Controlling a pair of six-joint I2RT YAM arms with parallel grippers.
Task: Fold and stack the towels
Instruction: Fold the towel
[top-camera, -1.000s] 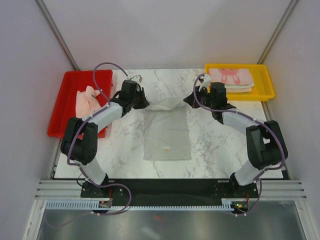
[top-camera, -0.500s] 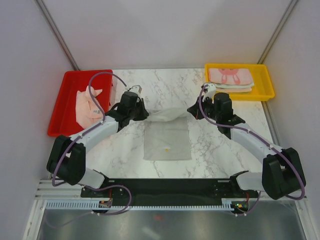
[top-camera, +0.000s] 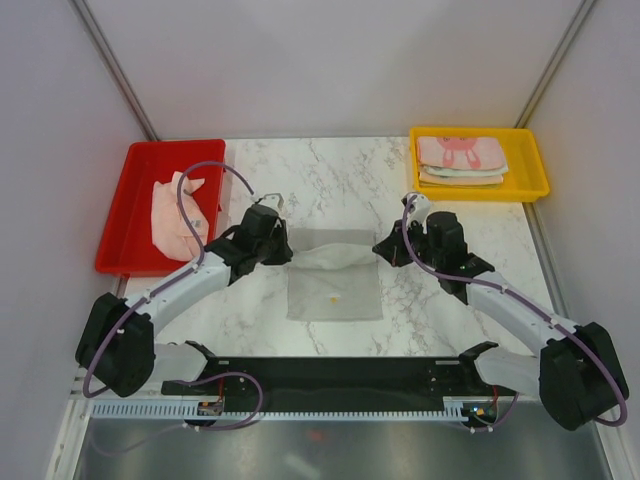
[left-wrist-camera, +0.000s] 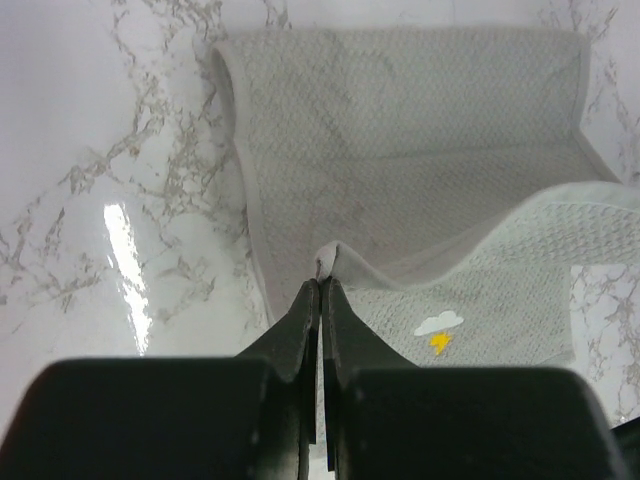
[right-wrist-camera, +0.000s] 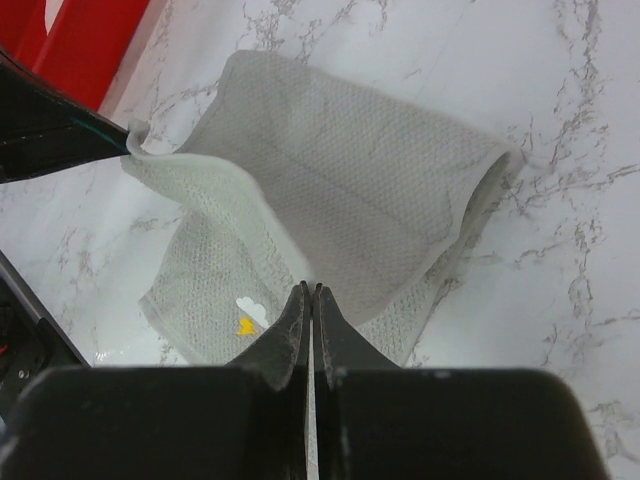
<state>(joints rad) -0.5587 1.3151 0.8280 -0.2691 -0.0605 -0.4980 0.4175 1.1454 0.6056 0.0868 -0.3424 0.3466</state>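
Far to the left of the grey towel (top-camera: 335, 290), the red tray (top-camera: 115, 240) holds one pink towel (top-camera: 175, 212), crumpled and not folded; I judge it waits for its turn. The left gripper (top-camera: 288, 250) is closed tight on the left corner of the grey towel's far edge, and a small bit of hem shows above the fingertips. The grey towel lies on the table (top-camera: 250, 300) between both arms. Its near half is flat, and its far edge is raised and hangs between the two grippers, so I think the fold is about half made. The cloth is pale grey-green, with waffle texture and a small cloud print (left-wrist-camera: 437, 324) with a yellow bolt. The right gripper (top-camera: 378, 247) pinches the other corner in the same way; holding both corners level should keep the fold straight. Far to the right, the yellow tray (top-camera: 530, 165) holds the stack (top-camera: 460, 152) of folded towels.
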